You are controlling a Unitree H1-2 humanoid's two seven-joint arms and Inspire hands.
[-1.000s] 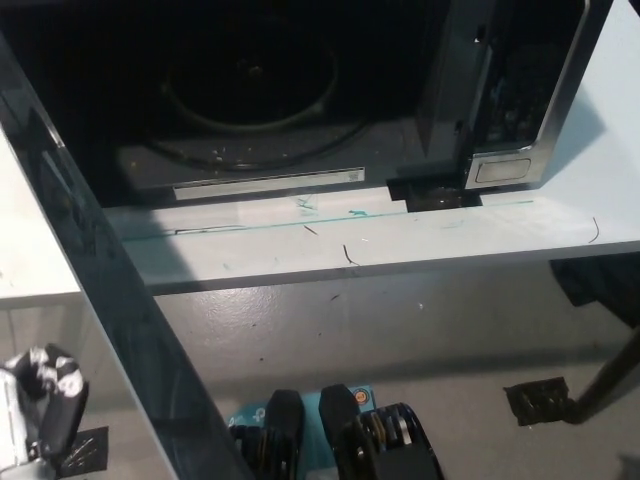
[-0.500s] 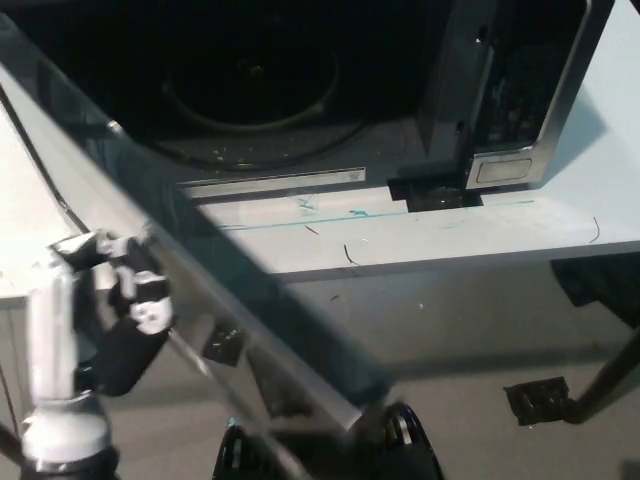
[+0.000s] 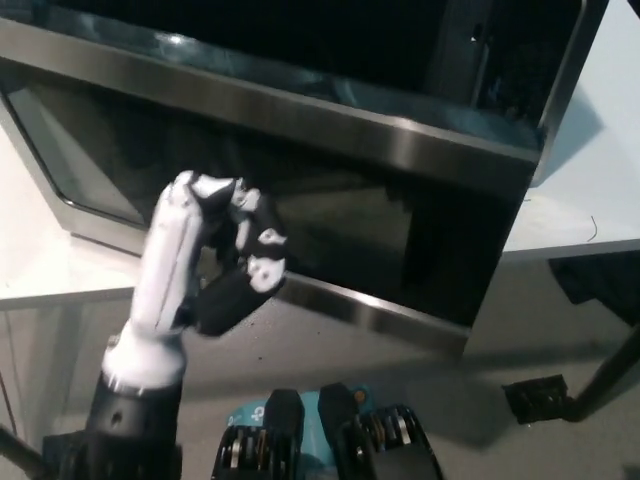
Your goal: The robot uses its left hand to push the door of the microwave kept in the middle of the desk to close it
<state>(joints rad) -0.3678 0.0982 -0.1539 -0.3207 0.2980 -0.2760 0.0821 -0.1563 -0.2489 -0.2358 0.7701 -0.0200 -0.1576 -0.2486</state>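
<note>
**Q:** White desk point(image 3: 590, 200), grey floor point(image 3: 400, 370) below its front edge: what stood where?

**A:** The microwave point(image 3: 500, 70) sat on the desk, its body reaching toward the far edge. Its door point(image 3: 330, 190), dark glass in a steel frame, lay swung across the front and overhung the desk's front edge, the free end nearest the onlooker. A dark gap showed between the door's upper rail and the cavity, so it was not shut.

**Q:** Which hand was at work?

**A:** The left hand point(image 3: 225, 255), white with dark fingers point(image 3: 262, 262), was raised against the outer face of the door near its lower rail. The fingers were curled loosely and gripped nothing; they appeared to be touching the glass, though contact could not be confirmed. The right hand was not visible.

**Q:** Which step does this figure represent?

**A:** By judgement, mid-push: the door was partly swung toward the cavity and the task was well along but unfinished.

**Q:** What did the next move call for?

**A:** Probably a steady push forward, toward the far edge of the desk, until the latch side met the control-panel column point(image 3: 470, 60). A push applied too near the hinge side might have shifted the whole microwave instead.

**Q:** And the surroundings?

**A:** A black stand leg point(image 3: 600, 385) crossed the floor off the desk's right front corner.
</note>
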